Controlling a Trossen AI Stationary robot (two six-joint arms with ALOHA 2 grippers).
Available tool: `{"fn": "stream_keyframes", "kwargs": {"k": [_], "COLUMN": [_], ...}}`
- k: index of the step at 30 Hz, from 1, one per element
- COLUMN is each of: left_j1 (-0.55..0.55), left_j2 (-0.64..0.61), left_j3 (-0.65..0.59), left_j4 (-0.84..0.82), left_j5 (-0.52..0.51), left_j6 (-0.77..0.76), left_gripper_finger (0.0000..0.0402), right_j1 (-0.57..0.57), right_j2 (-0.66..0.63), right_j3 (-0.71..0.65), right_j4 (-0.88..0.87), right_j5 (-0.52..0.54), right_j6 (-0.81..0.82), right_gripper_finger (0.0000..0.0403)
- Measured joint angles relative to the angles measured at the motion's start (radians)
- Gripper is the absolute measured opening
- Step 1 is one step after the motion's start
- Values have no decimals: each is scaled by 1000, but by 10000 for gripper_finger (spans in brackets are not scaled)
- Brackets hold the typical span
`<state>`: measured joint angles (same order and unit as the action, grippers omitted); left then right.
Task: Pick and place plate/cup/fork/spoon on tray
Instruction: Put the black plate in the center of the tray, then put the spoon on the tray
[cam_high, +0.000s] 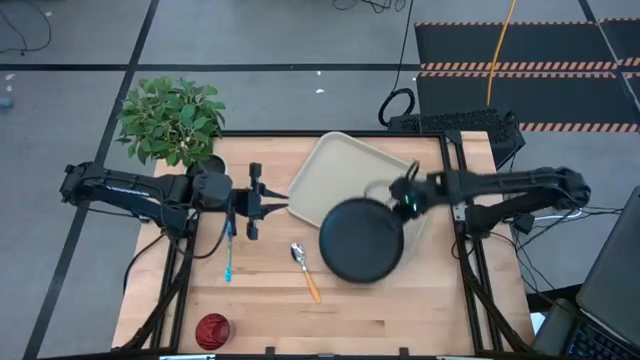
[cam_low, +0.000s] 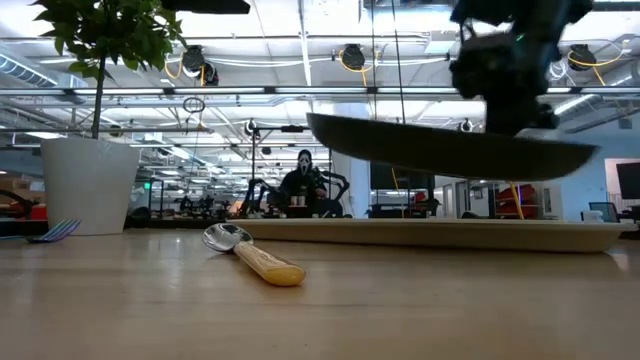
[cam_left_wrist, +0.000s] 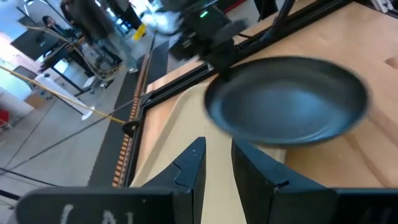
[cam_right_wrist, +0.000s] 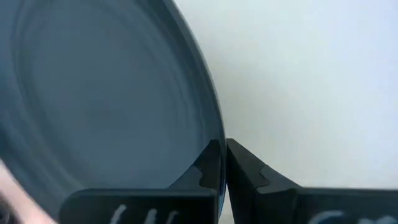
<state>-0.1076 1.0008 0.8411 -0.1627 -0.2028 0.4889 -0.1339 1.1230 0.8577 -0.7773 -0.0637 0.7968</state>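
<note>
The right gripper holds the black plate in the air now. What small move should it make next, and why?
Probably carry the plate a little further over the tray, then lower it. The right gripper pinches its rim, and the low view shows it lifted off the table, while the high view shows it only partly above the tray, still overhanging the tray's edge.

The right gripper (cam_high: 404, 199) is pinching the plate's (cam_high: 362, 241) rim — the plate is overlapping the tray's (cam_high: 335, 170) near edge. The left gripper (cam_high: 268, 203) is hovering beside the tray — spoon (cam_high: 304, 267), fork (cam_high: 229, 252) and cup (cam_high: 212, 331) are lying on the table (cam_high: 420, 310).
</note>
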Motion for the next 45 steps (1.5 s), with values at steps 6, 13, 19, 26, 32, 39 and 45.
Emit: {"fn": "stream_keyframes", "kwargs": {"k": [6,13,19,26,32,39,45], "left_j1": [0,0,0,1,-4,-12,-12], "left_j2": [-24,-53,-53,-53,-53,-53,-53], "left_j3": [1,1,1,1,1,1,1], "left_j4": [-26,-49,-51,-60,-69,-71,-72], "left_j5": [0,-1,-1,-2,-7,-6,-6], "left_j6": [8,5,2,-5,-19,-15,-13], "left_gripper_finger": [81,81,81,81,81,81,81], "right_j1": [-302,-416,-446,-448,-448,-446,-433], "right_j2": [36,182,319,385,362,357,357], "right_j3": [0,1,2,2,2,2,2], "right_j4": [60,131,171,296,299,294,300], "right_j5": [-80,-72,-16,29,174,170,170], "right_j6": [-217,-391,-479,-553,-602,-600,-600], "right_gripper_finger": [0,0,0,5,52,118,140]}}
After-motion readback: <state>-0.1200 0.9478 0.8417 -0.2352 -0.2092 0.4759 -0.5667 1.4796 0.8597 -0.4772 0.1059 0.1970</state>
